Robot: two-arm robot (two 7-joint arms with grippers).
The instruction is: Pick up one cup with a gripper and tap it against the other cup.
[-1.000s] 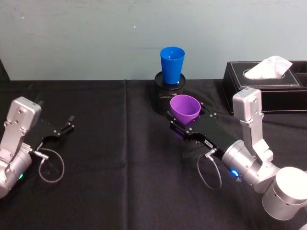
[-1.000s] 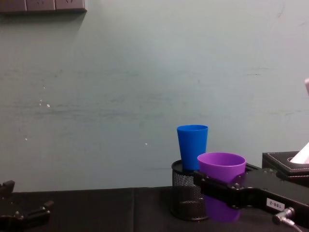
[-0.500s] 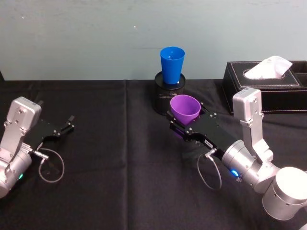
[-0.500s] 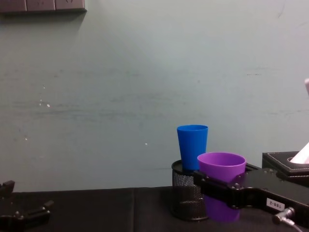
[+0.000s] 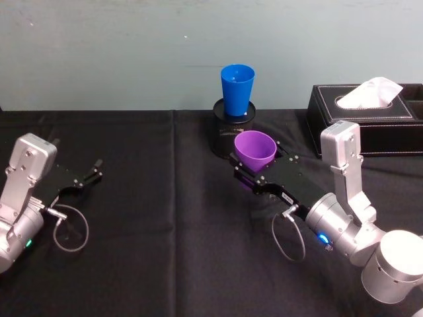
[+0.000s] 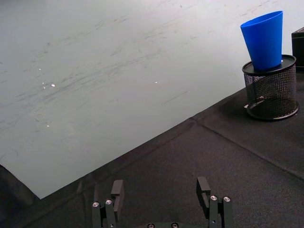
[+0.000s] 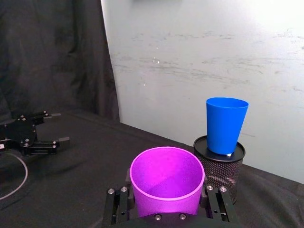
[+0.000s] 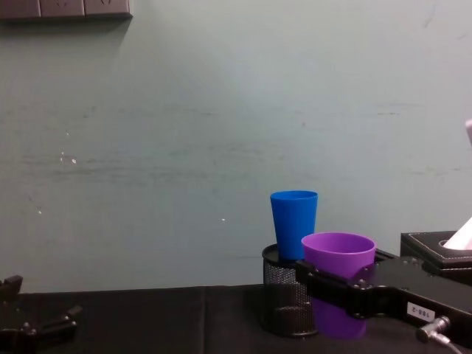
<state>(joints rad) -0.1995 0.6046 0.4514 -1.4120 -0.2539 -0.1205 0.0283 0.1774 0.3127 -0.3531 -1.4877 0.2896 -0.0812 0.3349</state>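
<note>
A table draped in black cloth (image 5: 172, 231) stands before a pale wall. At its far right sits a black tissue box (image 5: 370, 125) with a white tissue (image 5: 373, 91) puffing out of its slot. Left of the box, against the wall, is a black wire-mesh pen holder (image 5: 221, 132), and the blue cup (image 5: 237, 89) stands upright at its top, open mouth up; whether its base sinks into the holder I cannot tell. Just in front of the holder, apart from the blue cup, is the purple cup (image 5: 254, 150), upright and with nothing inside. It is tapered, smooth and glossy, with a wide round rim, and is broader and lower than the blue one. The right gripper (image 5: 256, 162) pinches it, one flat black jaw on each side of its wall below the rim. The left gripper (image 5: 96, 170) hangs low over the cloth at the far left, jaws spread, holding nothing.
</note>
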